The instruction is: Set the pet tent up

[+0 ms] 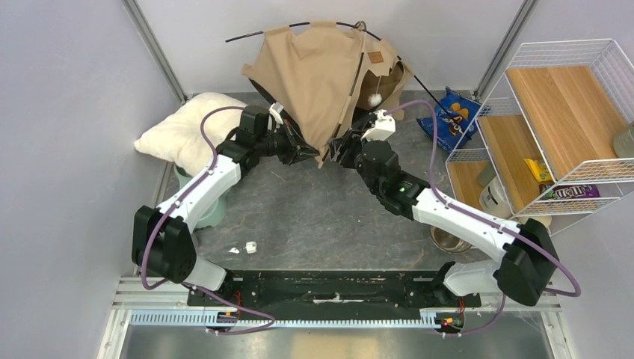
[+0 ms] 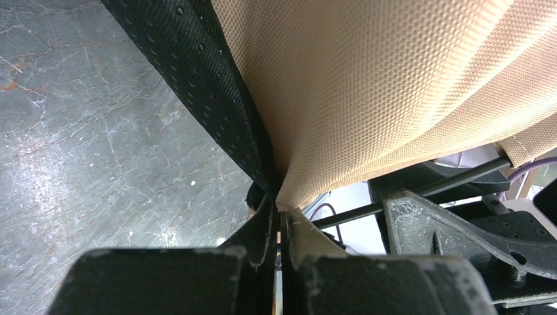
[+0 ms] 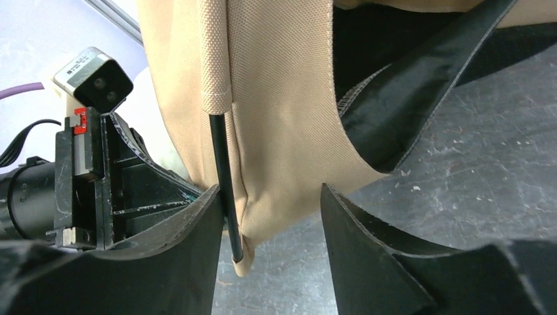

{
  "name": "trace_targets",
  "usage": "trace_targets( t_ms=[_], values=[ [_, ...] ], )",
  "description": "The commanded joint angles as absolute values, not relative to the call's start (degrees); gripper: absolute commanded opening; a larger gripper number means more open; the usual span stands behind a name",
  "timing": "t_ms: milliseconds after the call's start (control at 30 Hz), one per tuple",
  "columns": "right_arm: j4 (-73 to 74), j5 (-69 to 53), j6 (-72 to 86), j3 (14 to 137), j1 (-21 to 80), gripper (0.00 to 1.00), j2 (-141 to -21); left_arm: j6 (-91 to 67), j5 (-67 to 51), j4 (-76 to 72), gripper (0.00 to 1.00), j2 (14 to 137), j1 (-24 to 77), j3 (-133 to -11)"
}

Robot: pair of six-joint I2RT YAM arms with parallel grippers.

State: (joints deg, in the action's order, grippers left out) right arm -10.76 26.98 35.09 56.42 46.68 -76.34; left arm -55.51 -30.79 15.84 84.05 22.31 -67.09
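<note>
Pet tent (image 1: 321, 75) looks light, floppy; hold the hem. Left fingers (image 2: 164, 282) clench its fabric; right fingers (image 3: 151, 269) gape around a pole (image 3: 223, 177).

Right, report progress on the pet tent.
Done: black poles run through the pet tent, which is partly raised but slumped. In hand: the left gripper is shut on a low fabric fold; the right gripper is open around the edge beside it, where a pole shows bare between its sleeve and the corner pocket. Left, likely: stand the tent square.
</note>
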Motion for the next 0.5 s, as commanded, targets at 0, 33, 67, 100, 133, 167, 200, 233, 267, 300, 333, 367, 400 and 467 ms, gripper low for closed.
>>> trace_targets(
  t_ms=[0, 33, 67, 100, 133, 167, 200, 233, 267, 300, 333, 367, 400, 467],
  values=[
    [-3.70, 29.35, 34.93, 59.60, 46.32, 0.64, -72.58, -55.72, -30.47, 15.42, 0.02, 82.79, 21.46, -66.46],
    [-2.55, 29.50, 34.57, 60.13, 46.32, 0.67, -71.98, -54.99, -30.12, 15.94, 0.02, 82.51, 21.45, -66.13],
    [-1.73, 29.42, 33.82, 60.88, 46.30, 0.69, -71.49, -54.41, -29.83, 16.27, 0.02, 82.33, 21.35, -65.61],
    [-0.72, 29.40, 33.15, 61.51, 46.28, 0.71, -71.05, -53.79, -29.55, 16.49, 0.02, 82.04, 21.28, -64.96],
    [-0.23, 29.36, 32.27, 62.38, 46.23, 0.74, -70.49, -53.35, -29.39, 16.53, 0.02, 81.80, 21.27, -64.45],
    [-0.10, 29.36, 31.58, 63.25, 46.23, 0.77, -70.20, -52.54, -29.21, 16.57, 0.02, 81.50, 21.15, -63.89],
    [1.44, 29.30, 31.00, 64.25, 46.15, 0.79, -70.05, -51.82, -28.96, 16.57, 0.02, 81.26, 21.13, -63.44],
    [2.89, 29.39, 30.44, 65.82, 45.96, 0.81, -70.20, -51.14, -28.85, 16.33, 0.02, 81.04, 21.15, -62.85],
    [4.40, 29.61, 30.38, 67.35, 45.53, 0.82, -70.66, -50.30, -28.70, 16.20, 0.02, 80.80, 21.18, -62.40],
    [5.79, 29.45, 30.25, 68.89, 45.05, 0.84, -71.18, -49.62, -28.51, 16.18, 0.02, 80.68, 21.17, -62.09],
    [6.70, 29.09, 29.98, 70.19, 44.34, 0.84, -71.70, -48.60, -28.18, 16.13, 0.02, 80.39, 21.13, -61.69],
    [7.13, 28.22, 29.59, 71.60, 43.47, 0.84, -72.43, -47.51, -27.88, 16.08, 0.02, 80.21, 21.18, -61.42],
    [7.74, 27.22, 29.38, 73.25, 42.61, 0.84, -73.24, -46.78, -27.42, 16.08, 0.02, 79.81, 21.16, -60.99],
    [9.38, 24.58, 28.89, 76.79, 40.51, 0.84, -75.96, -44.97, -26.97, 15.82, 0.02, 79.16, 21.16, -60.24]
  ],
)
